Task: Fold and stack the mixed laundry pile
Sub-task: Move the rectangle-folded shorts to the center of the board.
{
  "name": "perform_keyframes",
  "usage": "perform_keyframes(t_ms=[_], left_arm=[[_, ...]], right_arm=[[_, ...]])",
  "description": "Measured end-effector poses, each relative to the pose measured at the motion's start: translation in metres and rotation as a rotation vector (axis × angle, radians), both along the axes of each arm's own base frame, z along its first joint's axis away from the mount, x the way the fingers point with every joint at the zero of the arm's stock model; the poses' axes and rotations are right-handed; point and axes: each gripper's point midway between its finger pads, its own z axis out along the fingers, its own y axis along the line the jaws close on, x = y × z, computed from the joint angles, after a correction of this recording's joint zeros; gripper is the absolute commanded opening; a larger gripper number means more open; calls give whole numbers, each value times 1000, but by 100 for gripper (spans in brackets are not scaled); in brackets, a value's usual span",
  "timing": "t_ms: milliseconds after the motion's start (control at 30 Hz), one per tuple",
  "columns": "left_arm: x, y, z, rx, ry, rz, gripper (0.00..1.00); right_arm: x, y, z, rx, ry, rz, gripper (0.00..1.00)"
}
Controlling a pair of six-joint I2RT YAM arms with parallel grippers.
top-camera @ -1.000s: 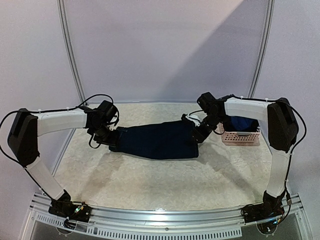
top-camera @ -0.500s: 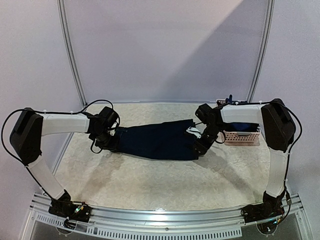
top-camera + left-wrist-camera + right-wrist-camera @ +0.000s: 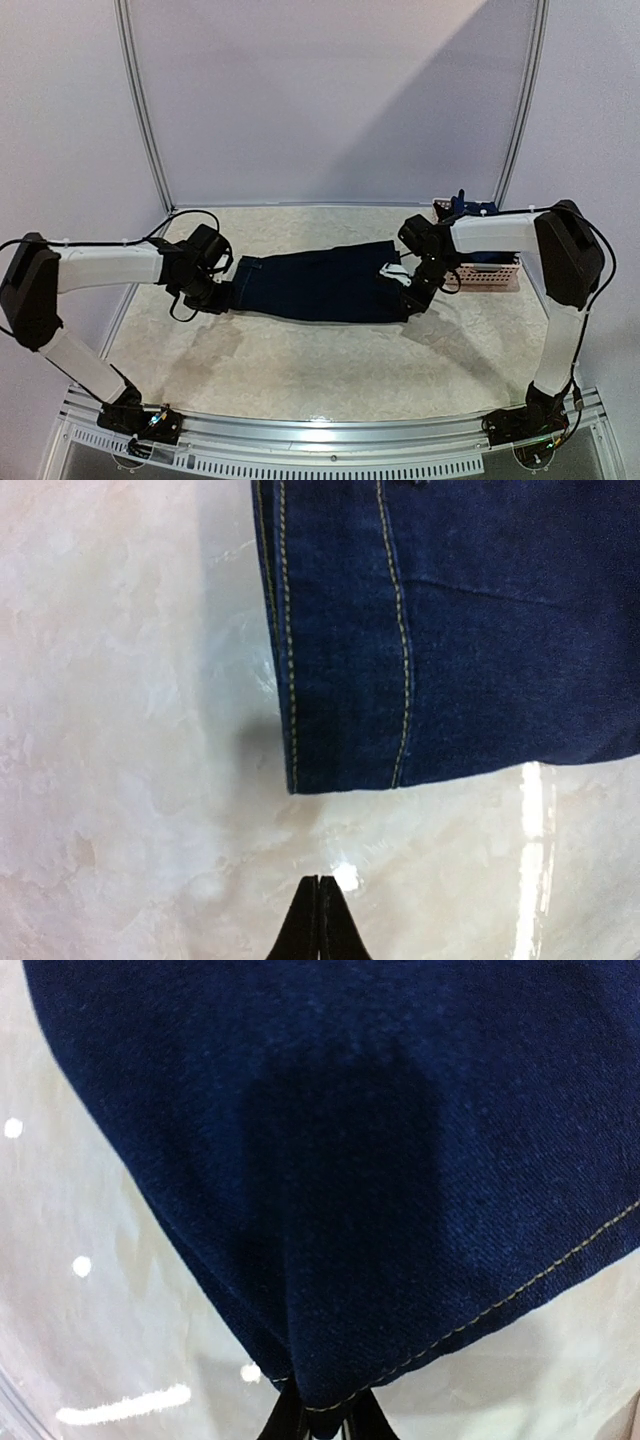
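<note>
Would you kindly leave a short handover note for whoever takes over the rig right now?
Left gripper: shut, empty, just clear of the denim garment's hem.
Right gripper: shut on a corner of it.
The garment lies spread flat on the table; dark clothing sits in the pink basket.
Done: denim laid out. Left: fold it, then the rest, and stack.

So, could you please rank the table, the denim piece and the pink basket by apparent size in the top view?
Largest to smallest:
1. table
2. denim piece
3. pink basket, partly hidden but clearly smallest
</note>
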Motion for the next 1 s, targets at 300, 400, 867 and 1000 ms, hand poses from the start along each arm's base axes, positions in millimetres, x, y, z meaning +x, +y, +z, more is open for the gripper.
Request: perform_keyframes(t_ms=[300,400,867,1000], left_arm=[[-32,-5,34,-121,-124,-26,57],[-28,-7,33,-125,-158,-43,58],[22,-45,-23,-52,-89,-113,8],[8,-50,-11,-83,-111,-115,0]], right_arm=[[-38,-30,13,-43,-4,87,11],[-38,-30,12,-44,-5,94,12],[-37,-30,3,-55,10,90,10],[-37,-32,2,-62,10,91,6]])
